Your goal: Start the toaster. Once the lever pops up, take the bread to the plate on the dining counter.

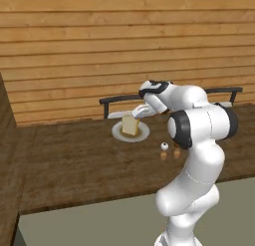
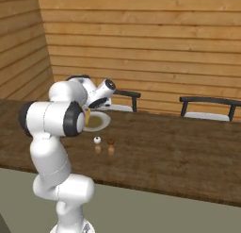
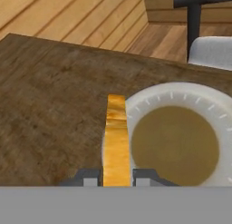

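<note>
Bread, held upright and edge-on between the two fingers of the gripper, which is clamped on its upper end. The slice stands over the near rim of the plate, a round light-grey dish with a brownish centre, resting on the dining counter. Two small shakers, one white-topped and one brown-topped, stand on the counter just beside the plate. Dark-framed chairs sit beyond the counter against the plank wall.
</note>
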